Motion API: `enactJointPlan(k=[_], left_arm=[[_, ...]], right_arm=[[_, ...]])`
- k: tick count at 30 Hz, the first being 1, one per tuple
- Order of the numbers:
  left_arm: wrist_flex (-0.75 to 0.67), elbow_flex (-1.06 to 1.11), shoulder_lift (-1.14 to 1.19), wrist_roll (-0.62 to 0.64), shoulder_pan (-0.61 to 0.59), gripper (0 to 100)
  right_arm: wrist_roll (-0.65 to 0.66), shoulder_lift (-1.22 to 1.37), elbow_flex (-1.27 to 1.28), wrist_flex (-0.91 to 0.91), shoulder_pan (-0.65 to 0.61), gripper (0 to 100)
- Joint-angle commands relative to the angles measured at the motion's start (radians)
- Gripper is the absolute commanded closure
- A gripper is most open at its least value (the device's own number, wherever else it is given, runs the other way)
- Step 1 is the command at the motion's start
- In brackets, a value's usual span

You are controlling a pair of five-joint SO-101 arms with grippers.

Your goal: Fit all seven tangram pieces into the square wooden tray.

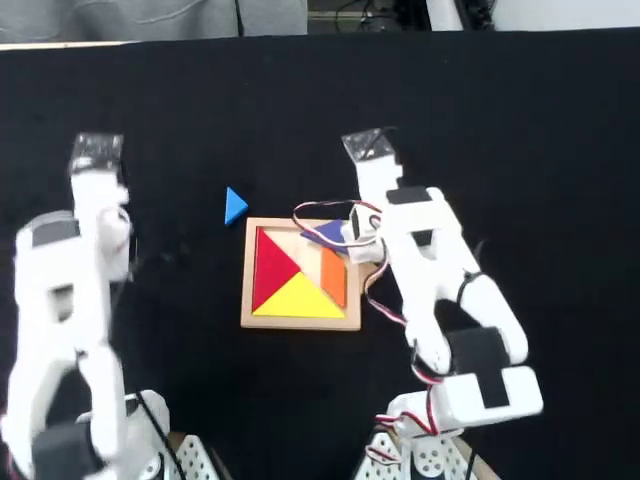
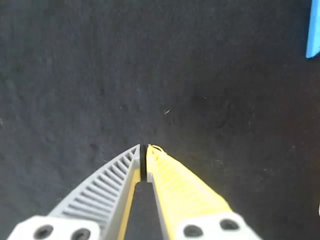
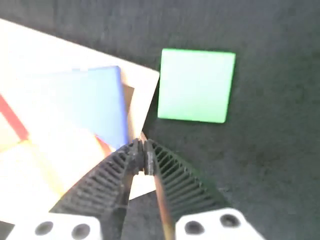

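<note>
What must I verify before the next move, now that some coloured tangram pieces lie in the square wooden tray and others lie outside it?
1. Left gripper empty: ok, shut on nothing above the black table.
2. Right gripper empty: ok, shut on nothing by a corner of the square wooden tray.
3. Green square piece free to grasp: ok, flat on the table, apart from the tray.
4. Light blue triangle piece in the tray: not ok, on the table outside it.
5. Dark blue piece seated flat in the tray: cannot tell.
6. Red triangle, yellow triangle, orange piece in the tray: ok.
</note>
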Motion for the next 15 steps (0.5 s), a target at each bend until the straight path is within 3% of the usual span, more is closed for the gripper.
enactJointPlan(k=[1,10,15], left_arm=[[-0.149,0.203,-0.170,0.094,0.030,97],[-0.278,0.240,0.015,0.112,0.074,97],[-0.244,0.163,0.123,0.112,0.073,97]], right_arm=[[0.006,-0.005,-0.084,-0.014,0.008,98.8],[0.006,-0.007,-0.105,-0.017,-0.034,98.8],[0.006,-0.007,-0.107,-0.012,-0.097,98.8]])
